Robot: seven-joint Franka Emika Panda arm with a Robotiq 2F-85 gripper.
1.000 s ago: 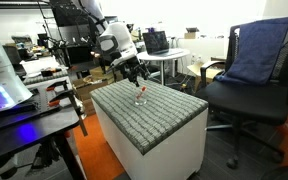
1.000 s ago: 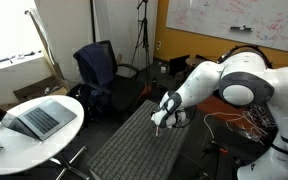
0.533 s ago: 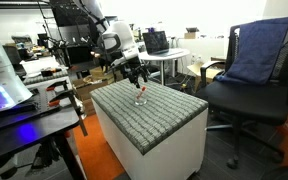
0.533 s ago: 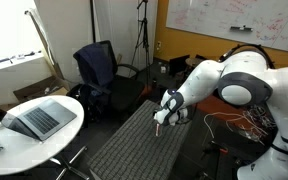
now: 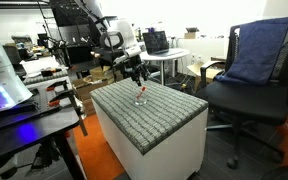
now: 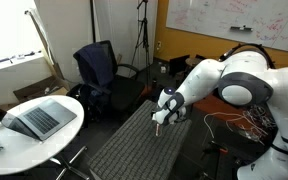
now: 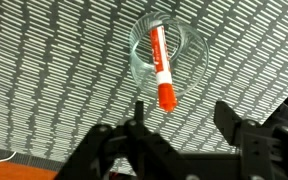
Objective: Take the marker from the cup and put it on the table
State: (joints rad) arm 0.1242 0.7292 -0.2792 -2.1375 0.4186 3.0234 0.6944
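Observation:
The red-orange marker (image 7: pixel 161 68) stands leaning inside the small clear cup (image 7: pixel 191 52) on the grey woven top of the boxy white table (image 7: pixel 54 70). My gripper (image 7: pixel 181 115) hangs just above the cup, jaws open and empty, the marker's orange top between and a little beyond the fingertips. In an exterior view the marker (image 5: pixel 142 93) and cup (image 5: pixel 141 99) sit near the table's far middle, with the gripper (image 5: pixel 137 77) directly over them. In an exterior view the gripper (image 6: pixel 160 119) hovers above the marker (image 6: pixel 156 130).
A dark office chair (image 5: pixel 246 80) with a blue cloth stands beside the table. A round white table (image 6: pixel 34 120) holds an open laptop (image 6: pixel 36 117). A bench with equipment (image 5: pixel 14 95) stands at the other side. Desks and monitors fill the background.
The gripper has shifted slightly sideways above the cup, staying open. The marker and cup have not moved.

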